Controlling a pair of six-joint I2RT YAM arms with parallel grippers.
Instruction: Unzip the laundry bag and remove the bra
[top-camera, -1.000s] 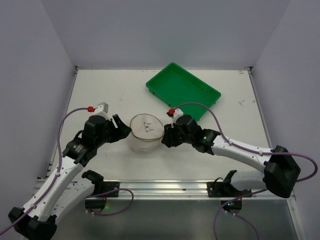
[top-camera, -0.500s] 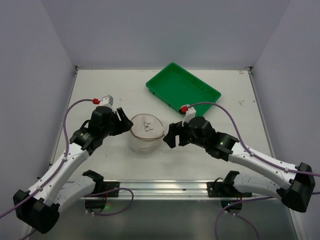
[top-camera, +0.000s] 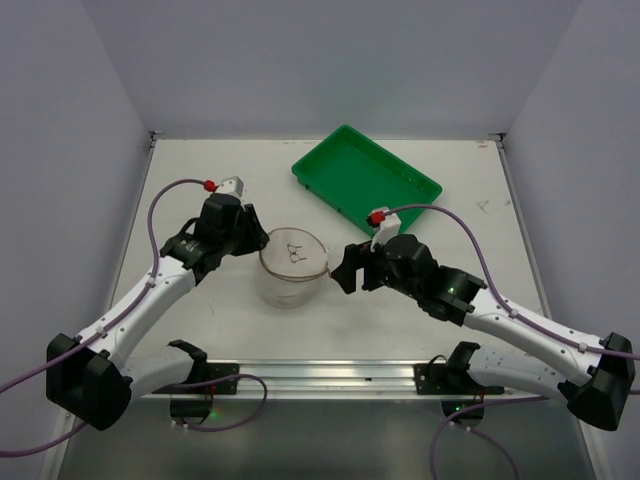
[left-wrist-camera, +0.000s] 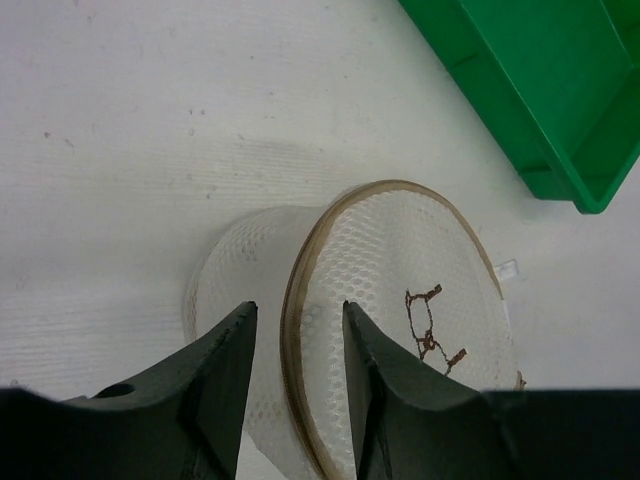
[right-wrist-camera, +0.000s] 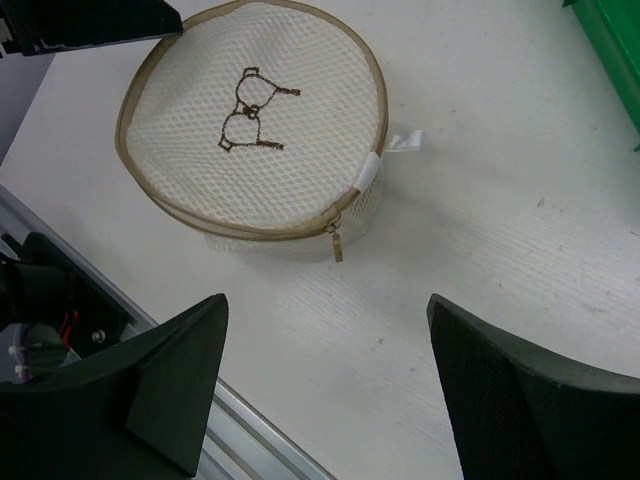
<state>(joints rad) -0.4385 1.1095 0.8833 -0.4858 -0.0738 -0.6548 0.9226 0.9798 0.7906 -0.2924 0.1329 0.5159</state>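
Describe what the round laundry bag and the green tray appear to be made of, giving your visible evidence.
The laundry bag: white synthetic-looking mesh fabric, matte; open honeycomb holes show, with a tan woven-looking trim round the rim. The green tray: probably moulded plastic, smooth, slightly glossy, uniform colour.

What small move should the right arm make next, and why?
Probably bring the right gripper forward to the zipper pull: it hangs free on the bag, facing the open jaws, which stand short of it, and the zipper looks closed.
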